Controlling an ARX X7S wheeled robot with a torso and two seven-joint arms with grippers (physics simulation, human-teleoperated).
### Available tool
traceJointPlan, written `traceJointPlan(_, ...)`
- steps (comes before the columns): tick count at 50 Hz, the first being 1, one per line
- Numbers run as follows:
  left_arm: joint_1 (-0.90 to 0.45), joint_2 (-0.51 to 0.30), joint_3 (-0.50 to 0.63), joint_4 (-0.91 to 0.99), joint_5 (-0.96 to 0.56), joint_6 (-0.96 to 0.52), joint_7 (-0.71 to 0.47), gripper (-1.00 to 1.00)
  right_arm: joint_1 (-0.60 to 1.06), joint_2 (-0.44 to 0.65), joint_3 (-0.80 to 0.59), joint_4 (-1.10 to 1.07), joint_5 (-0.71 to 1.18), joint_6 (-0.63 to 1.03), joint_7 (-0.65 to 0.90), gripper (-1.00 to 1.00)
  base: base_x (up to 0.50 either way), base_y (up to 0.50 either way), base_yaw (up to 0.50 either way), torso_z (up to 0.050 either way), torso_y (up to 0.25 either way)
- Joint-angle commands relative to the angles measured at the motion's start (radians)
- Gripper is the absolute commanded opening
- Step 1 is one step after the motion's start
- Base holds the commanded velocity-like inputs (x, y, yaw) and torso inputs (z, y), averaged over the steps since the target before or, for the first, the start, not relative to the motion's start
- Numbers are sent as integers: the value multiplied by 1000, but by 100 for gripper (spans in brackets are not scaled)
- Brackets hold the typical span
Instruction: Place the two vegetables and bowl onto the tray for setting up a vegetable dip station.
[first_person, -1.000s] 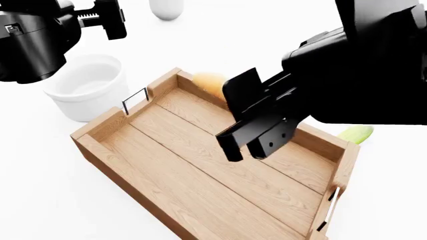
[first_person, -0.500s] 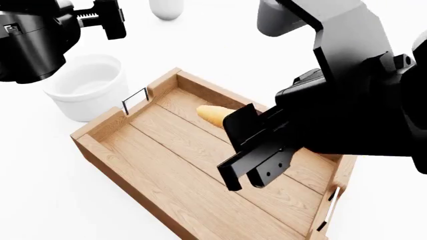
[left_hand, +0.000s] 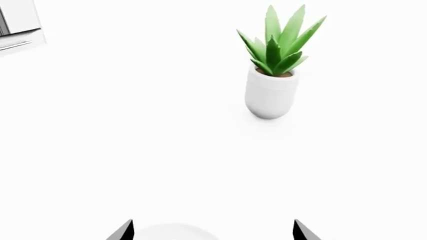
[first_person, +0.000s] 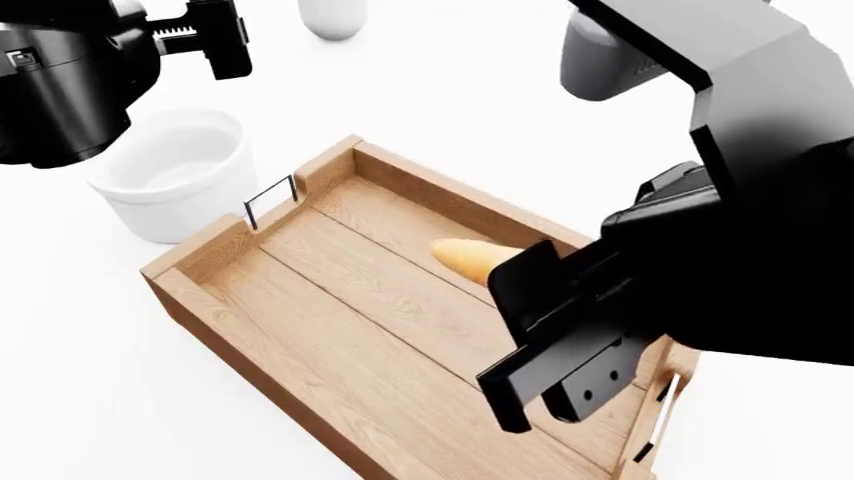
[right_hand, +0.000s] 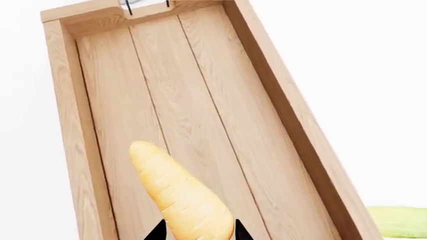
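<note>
The wooden tray (first_person: 350, 318) lies in the middle of the head view. My right gripper (first_person: 550, 392) is shut on the orange carrot (first_person: 467, 256) and holds it over the tray's right half. In the right wrist view the carrot (right_hand: 175, 187) sits between the fingertips above the tray floor (right_hand: 200, 85). The light-green cucumber (right_hand: 400, 221) lies outside the tray's long wall; my right arm hides it in the head view. The white bowl (first_person: 174, 170) stands just beyond the tray's left end. My left gripper (first_person: 220, 38) is open and empty, above and behind the bowl.
A white pot with a green spiky plant (left_hand: 272, 75) stands on the white surface beyond the left gripper; its base (first_person: 334, 15) shows at the top of the head view. A wire handle (first_person: 270, 198) stands at the tray's left end.
My right gripper has carried the carrot from beyond the tray's far wall in over the tray, toward its near right end. The left arm and the bowl have not moved.
</note>
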Motion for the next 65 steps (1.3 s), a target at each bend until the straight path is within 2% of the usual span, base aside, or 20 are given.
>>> traceJointPlan(1,-1,2,2,-3,1,0,1,100,30,42,-32,-54,42,-25,26,-100,0,0,0,0,0)
traceJointPlan(12,-1,3,3,-5,2,0,2,100,105,64,-108,-74,61,-32,-2,-100,0,0,0,0,0)
traceJointPlan(49,3,3,4,-3,2,3,1,100,111,86,-142,-102,63,-31,11,-100,0,0,0,0,0)
traceJointPlan(50,3,3,4,-2,1,2,-1,100,112,85,-143,-101,64,-30,11,100,0,0,0,0,0)
traceJointPlan(65,1,5,6,-6,3,2,1,100,123,75,-136,-59,67,4,28,100,0,0,0,0,0)
